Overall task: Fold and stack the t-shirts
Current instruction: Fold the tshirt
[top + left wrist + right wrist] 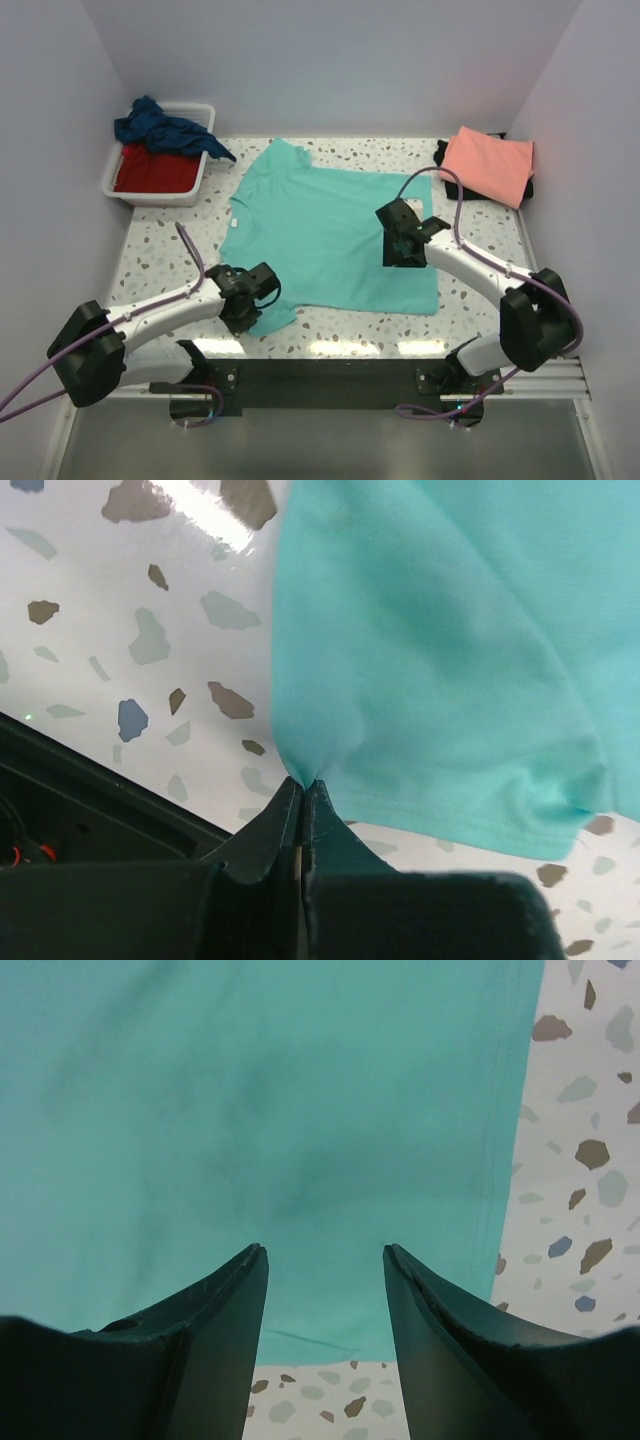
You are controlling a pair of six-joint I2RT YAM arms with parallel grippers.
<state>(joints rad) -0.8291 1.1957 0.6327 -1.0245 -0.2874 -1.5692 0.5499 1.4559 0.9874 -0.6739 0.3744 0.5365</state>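
Jaws on your left gripper (302,782) are pinching the teal shirt (325,230) at its sleeve, likely for folding; your right gripper (325,1252) is hovering spread over the hem.

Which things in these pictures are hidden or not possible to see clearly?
- Top view: the black t-shirt lies mostly hidden under the salmon-pink t-shirt.
- Top view: the navy t-shirt covers part of the red t-shirt.
- Left wrist view: the left gripper hides how much turquoise t-shirt it pinches.
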